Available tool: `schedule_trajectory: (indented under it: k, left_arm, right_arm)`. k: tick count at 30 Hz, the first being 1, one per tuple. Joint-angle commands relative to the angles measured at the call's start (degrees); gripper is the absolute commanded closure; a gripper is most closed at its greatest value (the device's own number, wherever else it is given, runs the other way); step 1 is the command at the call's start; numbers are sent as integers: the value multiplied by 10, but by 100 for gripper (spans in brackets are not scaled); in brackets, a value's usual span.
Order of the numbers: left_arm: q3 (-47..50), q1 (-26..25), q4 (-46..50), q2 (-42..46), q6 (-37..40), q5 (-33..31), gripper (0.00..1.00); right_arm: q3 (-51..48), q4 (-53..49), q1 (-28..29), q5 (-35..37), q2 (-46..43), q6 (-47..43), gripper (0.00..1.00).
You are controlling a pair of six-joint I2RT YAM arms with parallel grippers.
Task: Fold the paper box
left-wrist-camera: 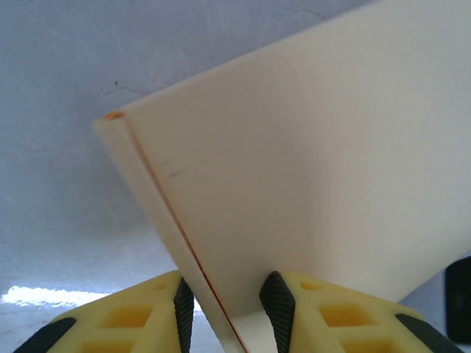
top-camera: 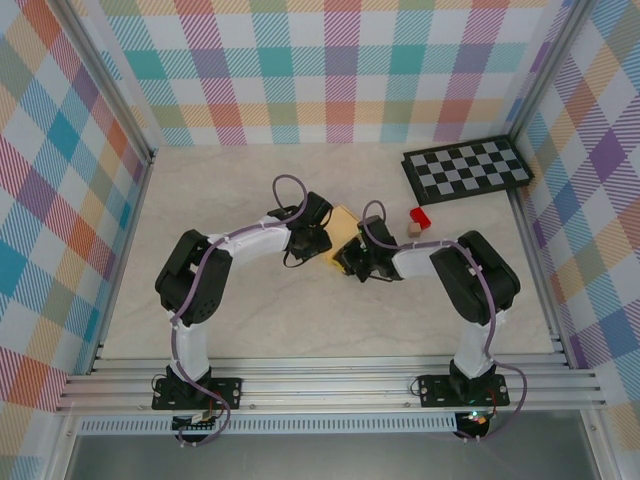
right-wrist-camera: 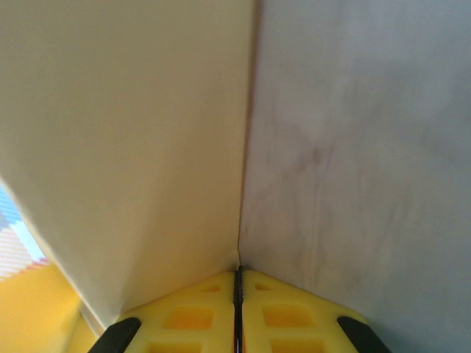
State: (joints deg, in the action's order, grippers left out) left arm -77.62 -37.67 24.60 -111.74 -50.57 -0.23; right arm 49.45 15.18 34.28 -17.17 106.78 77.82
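Gripping paper box [top-camera: 343, 222] | left claw [left-wrist-camera: 228, 303] clamps its body | right claw [right-wrist-camera: 238, 276] only presses against it | box skewed diagonally between them

Item 1: checkerboard [top-camera: 466, 170], black and grey, lay flat and slightly askew in the far right corner of the table.
Item 2: small red block [top-camera: 421, 217], sat just in front of the checkerboard, off its near left corner, apart from it.
Item 3: small pale tan cube [top-camera: 413, 231], stood just beside the red block, on the side away from the checkerboard.
Item 4: table [top-camera: 300, 320], beige, lightly veined, lay under the checkerboard.
Item 5: plaid walls [top-camera: 340, 70], pastel, rose behind and beside the checkerboard.
Item 6: metal rails [top-camera: 330, 385], ran along the table edge opposite the checkerboard.
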Motion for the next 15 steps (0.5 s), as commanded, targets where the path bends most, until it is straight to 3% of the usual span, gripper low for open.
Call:
schedule_trajectory:
  k: [1, 5, 9, 15]
  left_arm:
    - [32, -23, 3, -48, -8, 84, 64]
    - [35, -23, -7, -48, -21, 93, 64]
    - [40, -24, -7, -46, -24, 94, 65]
    - [32, -11, 20, -36, 2, 87, 65]
  right_arm:
    - [-1, 52, 41, -100, -20, 12, 90]
    - [-8, 99, 42, -103, -7, 39, 90]
    - [-22, 90, 40, -52, -26, 21, 90]
    - [-41, -73, 35, 22, -125, -42, 90]
